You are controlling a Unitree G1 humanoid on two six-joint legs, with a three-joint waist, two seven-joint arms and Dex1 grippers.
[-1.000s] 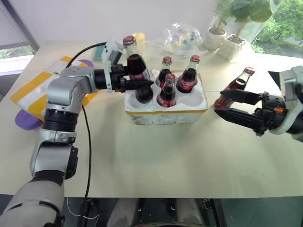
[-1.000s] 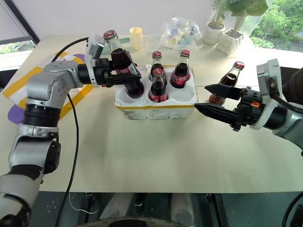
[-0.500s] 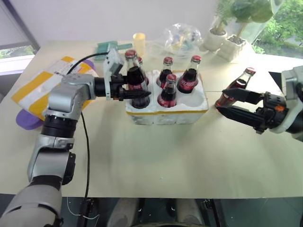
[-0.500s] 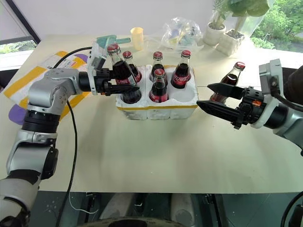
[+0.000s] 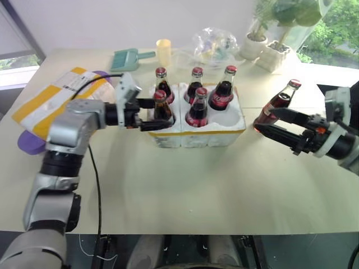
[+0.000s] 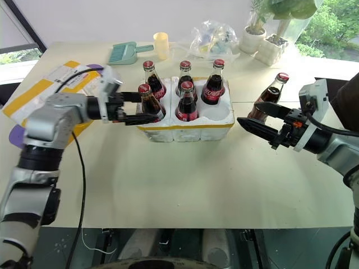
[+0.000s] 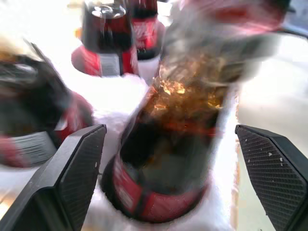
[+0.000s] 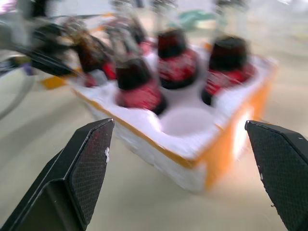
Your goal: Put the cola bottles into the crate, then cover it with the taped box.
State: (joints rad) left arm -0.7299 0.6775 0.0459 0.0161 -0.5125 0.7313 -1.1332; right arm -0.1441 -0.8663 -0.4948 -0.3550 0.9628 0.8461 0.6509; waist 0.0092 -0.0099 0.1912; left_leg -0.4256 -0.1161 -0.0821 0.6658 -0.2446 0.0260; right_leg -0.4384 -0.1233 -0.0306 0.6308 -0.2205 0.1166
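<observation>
fifth cola bottle [image 5: 161, 106] now lowered into front-left well of crate [image 5: 197, 130], left gripper [image 5: 156, 115] fingers released either side of it, five bottles seated, sixth bottle [image 5: 277, 103] standing on surface [image 5: 185, 185] by spread-fingered right gripper [image 5: 274, 124], taped box [image 5: 53, 101] far left

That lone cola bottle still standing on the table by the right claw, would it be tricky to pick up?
Probably somewhat. The lone bottle is tall and narrow, so a sideways nudge from the right claw could tip it, and once down it would likely roll. It looks like smooth glass, so likely slippery and breakable. Being full, it is probably heavy for its size.
</observation>
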